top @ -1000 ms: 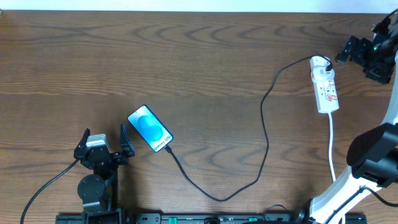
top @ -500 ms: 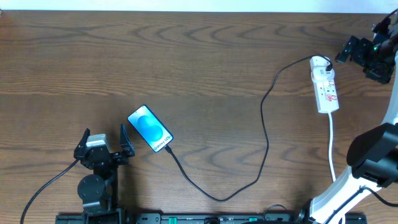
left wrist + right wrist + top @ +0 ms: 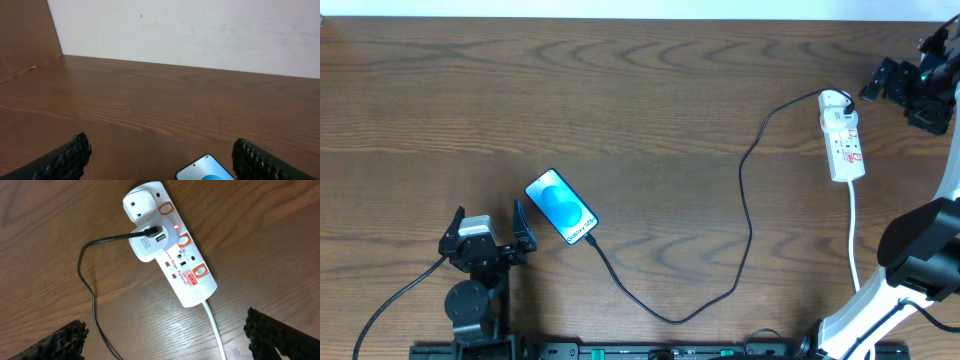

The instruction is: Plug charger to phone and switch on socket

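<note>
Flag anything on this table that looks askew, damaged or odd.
Nothing stands out. The phone lies flat at a slant, the charger curves loosely from its lower end to the socket, and the socket looks intact, a small red light lit.

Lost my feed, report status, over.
Left tool open, empty, beside phone. Right tool open, empty, near socket. Charger runs phone to socket; red lamp lit. Nothing blocking.

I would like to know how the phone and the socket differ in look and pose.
The phone is dark-framed with a blue screen; the socket is white with red marks. The phone lies diagonal, the socket nearly vertical in the overhead view. Both lie flat, the charger running between them.
</note>
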Controlling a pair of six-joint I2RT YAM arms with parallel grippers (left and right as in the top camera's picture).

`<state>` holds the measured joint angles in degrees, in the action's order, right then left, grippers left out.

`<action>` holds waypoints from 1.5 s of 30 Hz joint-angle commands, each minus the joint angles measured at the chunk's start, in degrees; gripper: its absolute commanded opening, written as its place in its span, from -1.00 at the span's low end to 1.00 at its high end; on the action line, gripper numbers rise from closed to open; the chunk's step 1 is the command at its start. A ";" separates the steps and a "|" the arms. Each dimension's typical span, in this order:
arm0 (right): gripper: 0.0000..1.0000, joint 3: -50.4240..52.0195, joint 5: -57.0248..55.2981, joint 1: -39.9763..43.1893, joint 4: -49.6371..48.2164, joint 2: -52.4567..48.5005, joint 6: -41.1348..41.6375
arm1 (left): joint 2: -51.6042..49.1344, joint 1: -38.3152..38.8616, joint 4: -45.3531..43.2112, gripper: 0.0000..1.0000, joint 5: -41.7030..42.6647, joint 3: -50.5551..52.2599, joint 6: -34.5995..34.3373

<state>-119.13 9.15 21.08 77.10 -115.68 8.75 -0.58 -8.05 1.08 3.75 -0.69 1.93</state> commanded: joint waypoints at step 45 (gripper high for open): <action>0.99 88.98 3.87 -16.70 -91.23 64.30 4.50 | 0.35 -0.24 2.56 0.85 1.62 0.46 0.17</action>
<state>-33.45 13.72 4.62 -13.06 -54.11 13.21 -0.60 -8.05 1.32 4.01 -0.89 1.91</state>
